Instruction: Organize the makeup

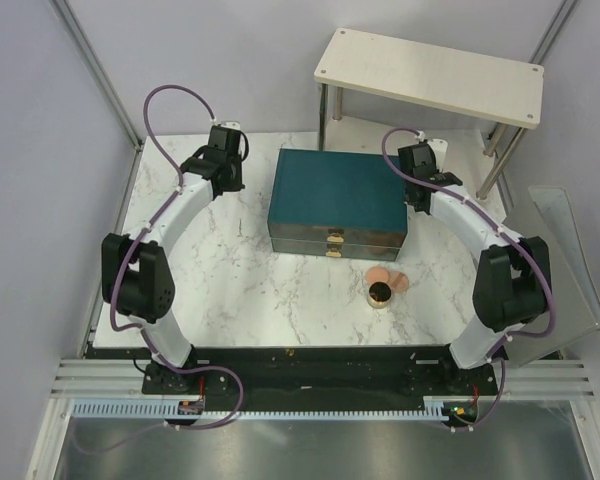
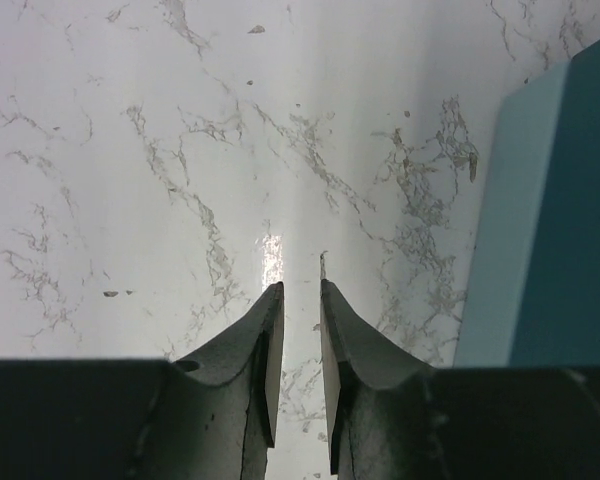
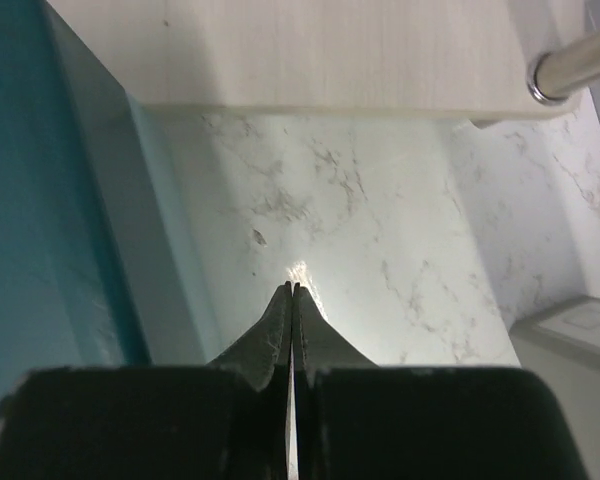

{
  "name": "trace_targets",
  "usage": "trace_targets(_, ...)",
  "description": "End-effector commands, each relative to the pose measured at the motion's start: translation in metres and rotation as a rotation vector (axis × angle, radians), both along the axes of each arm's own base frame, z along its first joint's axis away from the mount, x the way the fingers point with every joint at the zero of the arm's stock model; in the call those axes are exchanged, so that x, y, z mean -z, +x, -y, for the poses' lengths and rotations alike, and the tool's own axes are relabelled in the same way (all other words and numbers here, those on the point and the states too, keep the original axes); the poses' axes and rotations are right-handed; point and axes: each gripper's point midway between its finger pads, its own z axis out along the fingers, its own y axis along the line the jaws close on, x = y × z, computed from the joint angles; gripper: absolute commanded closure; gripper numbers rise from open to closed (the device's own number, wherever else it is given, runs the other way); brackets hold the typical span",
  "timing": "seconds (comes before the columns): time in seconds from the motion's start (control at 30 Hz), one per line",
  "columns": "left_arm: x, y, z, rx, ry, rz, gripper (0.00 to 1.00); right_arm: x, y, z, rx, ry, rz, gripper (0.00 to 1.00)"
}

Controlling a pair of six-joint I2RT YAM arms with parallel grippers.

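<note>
As R claw point(image 3: 293, 291) sat pressed together, L claw point(image 2: 300, 292) barely parted, we needed jaws spread over compact point(image 1: 380, 294), box's point(image 1: 338, 195) 5 o'clock.

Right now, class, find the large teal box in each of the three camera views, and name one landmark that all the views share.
Top external: the teal box sits near the centre of the picture, drawer handles facing the near edge.
Left wrist: the box fills the right edge.
Right wrist: the box runs down the left side.
Shared landmark: the marble tabletop, bare beside the box in every view.
</note>
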Motion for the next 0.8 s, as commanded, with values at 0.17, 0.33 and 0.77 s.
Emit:
trace_targets(0.17, -0.009, 0.006, 0.018, 0.03, -0.088, 0.011, 0.72, 0.005, 0.057, -0.045, -0.203, 0.158, 0.043, 1.0)
trace_targets(0.33, -0.002, 0.006, 0.02, 0.027, -0.1, -0.004, 0.72, 0.018, 0.064, -0.074, -0.306, 0.269, -0.001, 1.0)
trace_targets(0.77, 0.009, 0.003, 0.02, 0.027, -0.102, -0.032, 0.72, 0.023, 0.053, -0.118, -0.437, 0.396, -0.057, 1.0)
